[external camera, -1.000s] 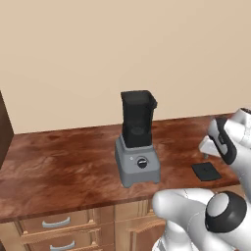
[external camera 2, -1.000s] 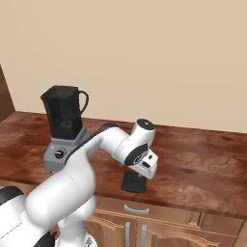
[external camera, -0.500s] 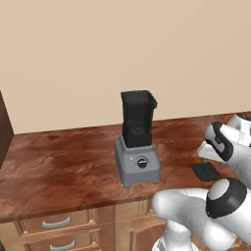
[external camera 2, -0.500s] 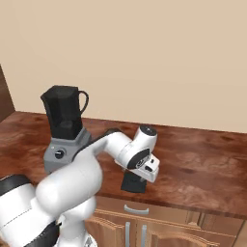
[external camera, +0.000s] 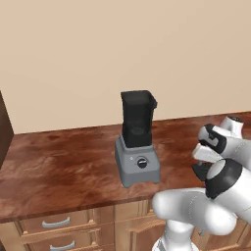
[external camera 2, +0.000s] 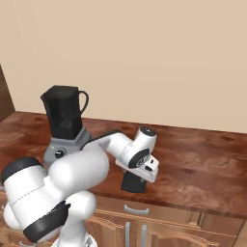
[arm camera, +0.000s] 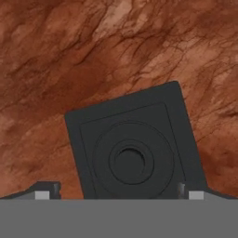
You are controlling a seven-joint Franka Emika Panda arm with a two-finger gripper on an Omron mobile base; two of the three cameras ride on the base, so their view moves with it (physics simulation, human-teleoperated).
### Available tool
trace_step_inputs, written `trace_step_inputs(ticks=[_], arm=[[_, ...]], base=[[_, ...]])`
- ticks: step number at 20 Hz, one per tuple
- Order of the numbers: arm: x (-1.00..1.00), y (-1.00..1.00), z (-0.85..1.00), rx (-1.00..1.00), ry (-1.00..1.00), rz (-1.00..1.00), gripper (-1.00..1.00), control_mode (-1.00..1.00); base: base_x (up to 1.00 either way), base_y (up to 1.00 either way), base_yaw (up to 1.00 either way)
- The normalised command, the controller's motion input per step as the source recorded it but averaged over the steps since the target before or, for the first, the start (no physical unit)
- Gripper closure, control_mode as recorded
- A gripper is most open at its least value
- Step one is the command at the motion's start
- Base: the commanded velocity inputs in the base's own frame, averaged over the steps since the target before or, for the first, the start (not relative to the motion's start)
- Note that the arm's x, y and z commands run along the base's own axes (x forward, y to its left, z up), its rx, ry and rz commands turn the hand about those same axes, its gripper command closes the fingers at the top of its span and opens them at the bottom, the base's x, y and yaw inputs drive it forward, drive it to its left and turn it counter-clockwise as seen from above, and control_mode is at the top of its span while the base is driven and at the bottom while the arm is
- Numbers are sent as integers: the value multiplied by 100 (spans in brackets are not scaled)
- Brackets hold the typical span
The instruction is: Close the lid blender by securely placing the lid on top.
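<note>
Since a second ago my arm has dropped lower over the lid [arm camera: 134, 152], while the blender [external camera: 138, 141] hasn't budged. The lid lies flat on the wooden counter [external camera 2: 202, 164] near its front edge, well to the right of the blender, skewed relative to my gripper [arm camera: 116, 191]. Its fingers are spread wide, still above the lid with nothing pinched. My worry: closing on that skew could twist the slab or nudge it off the edge.

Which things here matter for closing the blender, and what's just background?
For the job:
- blender, jar open on top
- lid, flat on the counter
- gripper, fingers open above the lid

Background:
- counter
- drawers
- wall
</note>
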Motion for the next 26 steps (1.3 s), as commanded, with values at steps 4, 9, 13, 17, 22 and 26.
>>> trace_step_inputs(ticks=[4,9,13,17,22,26], arm=[[0,0,-27,0,0,0,-100,-100],[0,0,-30,0,0,0,-100,-100],[1,0,-27,0,0,0,-100,-100],[2,8,-33,0,0,0,-100,-100],[1,32,-43,-1,0,0,100,-100],[4,40,-34,0,0,0,100,-100]], base=[[0,0,0],[0,0,0],[0,0,0],[0,0,0],[0,0,0],[0,0,0]])
